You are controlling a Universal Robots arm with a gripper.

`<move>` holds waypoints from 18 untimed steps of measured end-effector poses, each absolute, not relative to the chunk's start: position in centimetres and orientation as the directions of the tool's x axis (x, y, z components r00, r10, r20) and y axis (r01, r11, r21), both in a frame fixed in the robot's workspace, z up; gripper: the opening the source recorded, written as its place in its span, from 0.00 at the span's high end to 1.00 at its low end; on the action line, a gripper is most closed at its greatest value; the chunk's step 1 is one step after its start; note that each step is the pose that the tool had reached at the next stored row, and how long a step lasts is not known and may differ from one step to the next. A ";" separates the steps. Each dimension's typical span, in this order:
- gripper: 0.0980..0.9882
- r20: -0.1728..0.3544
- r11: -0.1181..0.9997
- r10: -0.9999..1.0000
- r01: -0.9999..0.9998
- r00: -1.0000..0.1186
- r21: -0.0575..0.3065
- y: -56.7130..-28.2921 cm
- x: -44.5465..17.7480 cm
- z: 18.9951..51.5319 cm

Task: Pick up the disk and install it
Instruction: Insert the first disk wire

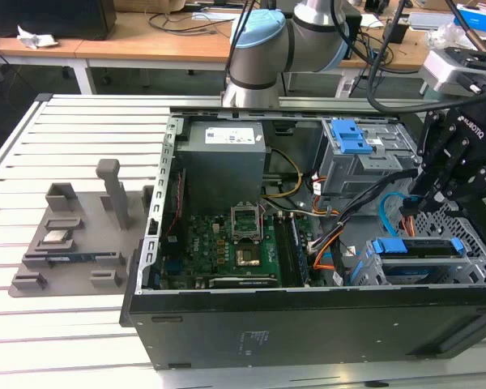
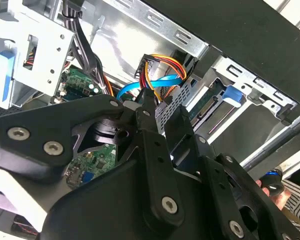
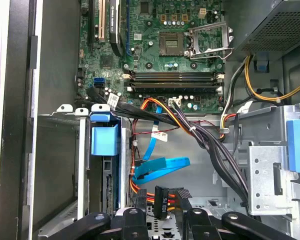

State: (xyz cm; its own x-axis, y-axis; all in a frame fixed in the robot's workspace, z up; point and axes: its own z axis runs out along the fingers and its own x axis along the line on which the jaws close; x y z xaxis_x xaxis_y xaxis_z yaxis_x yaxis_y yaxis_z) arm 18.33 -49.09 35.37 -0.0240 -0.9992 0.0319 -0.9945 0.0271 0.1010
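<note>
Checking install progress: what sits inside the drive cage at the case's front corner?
The disk in its blue carrier sits in the drive cage. Its connector end is hidden by the cage.

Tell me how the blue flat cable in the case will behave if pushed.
Probably floppy: the blue flat cable loops and folds loosely inside the computer case. Likely light, being a thin ribbon. It could snag, since bundled wires cross right beside it.

Disk [image 1: 417, 247] mostly hidden inside drive cage [image 1: 470, 267]; label out of sight.
</note>
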 end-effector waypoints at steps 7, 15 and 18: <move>0.72 0.033 0.027 -0.999 -0.995 -0.024 0.101 -49.1 18.3 35.3; 0.90 0.033 0.027 -0.999 -0.995 -0.024 0.101 -49.2 18.3 35.3; 0.90 0.033 0.027 -0.999 -0.995 -0.024 0.101 -51.4 18.3 35.3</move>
State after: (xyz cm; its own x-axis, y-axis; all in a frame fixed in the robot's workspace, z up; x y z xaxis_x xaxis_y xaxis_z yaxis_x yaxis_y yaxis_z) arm 18.33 -51.44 35.31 -0.0240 -0.9992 0.0333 -0.9945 0.0273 0.1010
